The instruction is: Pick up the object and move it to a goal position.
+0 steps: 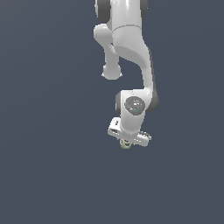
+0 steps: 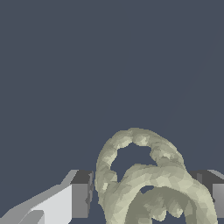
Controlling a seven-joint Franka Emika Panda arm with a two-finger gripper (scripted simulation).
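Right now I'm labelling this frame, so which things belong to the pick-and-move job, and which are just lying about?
Belongs to the job:
- pale knobbly ring piece
- gripper, a finger on either side of the piece

Just lying about:
- nothing else shows, only the plain dark surface

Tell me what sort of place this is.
Most likely a bare simulated test scene: a featureless dark slate-blue ground, a smooth white robot arm, and a tiny pale yellowish knobbly ring between its end effector fingers.

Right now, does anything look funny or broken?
Nothing looks broken. The pale yellowish knobbly ring piece sits between the white gripper's dark fingertips, nearly hidden beneath the gripper in the exterior view. Nothing else stands out.
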